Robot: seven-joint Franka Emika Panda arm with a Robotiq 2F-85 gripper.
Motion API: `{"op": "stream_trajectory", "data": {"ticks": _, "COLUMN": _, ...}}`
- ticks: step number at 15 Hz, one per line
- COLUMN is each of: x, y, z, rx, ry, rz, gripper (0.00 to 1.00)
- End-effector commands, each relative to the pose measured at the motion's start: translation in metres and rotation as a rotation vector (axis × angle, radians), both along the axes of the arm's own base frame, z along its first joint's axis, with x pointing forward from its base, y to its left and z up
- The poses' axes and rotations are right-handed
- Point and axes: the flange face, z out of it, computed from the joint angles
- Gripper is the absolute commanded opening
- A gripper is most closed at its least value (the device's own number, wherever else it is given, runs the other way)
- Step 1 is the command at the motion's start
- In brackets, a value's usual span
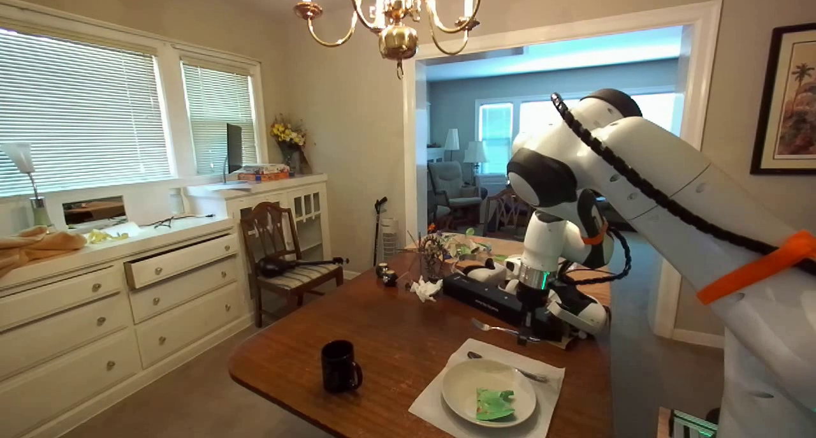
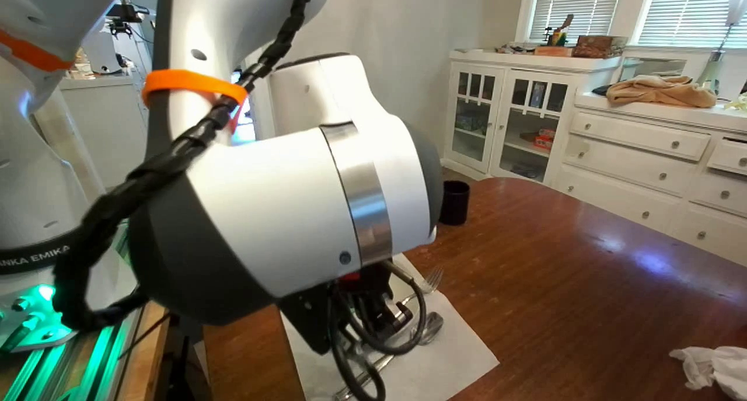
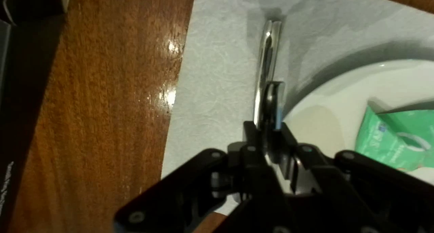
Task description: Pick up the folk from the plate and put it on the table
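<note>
Your gripper (image 3: 269,127) pinches the silvery fork (image 1: 494,328) by its handle, holding it off the plate (image 1: 470,382), with the tines jutting out to one side in both exterior views. In the wrist view, the fork's handle end overlaps a spoon (image 2: 432,326) lying beside the plate on a white paper sheet (image 2: 443,366). A green folded piece (image 1: 495,405) rests on the plate. Elsewhere on your dark-brown table (image 1: 370,329), a black mug (image 1: 338,366) stands upright, well apart from the fork, and crumpled white paper (image 1: 426,289) sits just beside a long black box (image 1: 475,298). A brass-coloured chandelier (image 1: 398,41) hangs above, in an exterior view.
</note>
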Motion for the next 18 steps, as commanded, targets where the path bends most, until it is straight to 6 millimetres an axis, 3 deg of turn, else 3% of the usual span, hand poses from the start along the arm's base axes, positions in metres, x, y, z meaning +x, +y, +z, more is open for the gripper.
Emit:
{"op": "stream_trajectory", "data": {"ticks": 1, "x": 0.014, "y": -0.01, "z": -0.016, "rx": 0.036, "ry": -0.025, "rz": -0.074, "gripper": 0.04}}
{"op": "stream_trajectory", "data": {"ticks": 9, "x": 0.033, "y": -0.023, "z": -0.061, "rx": 0.036, "ry": -0.002, "rz": -0.178, "gripper": 0.04}}
{"op": "stream_trajectory", "data": {"ticks": 18, "x": 0.032, "y": -0.035, "z": -0.085, "rx": 0.012, "ry": 0.05, "rz": -0.224, "gripper": 0.04}}
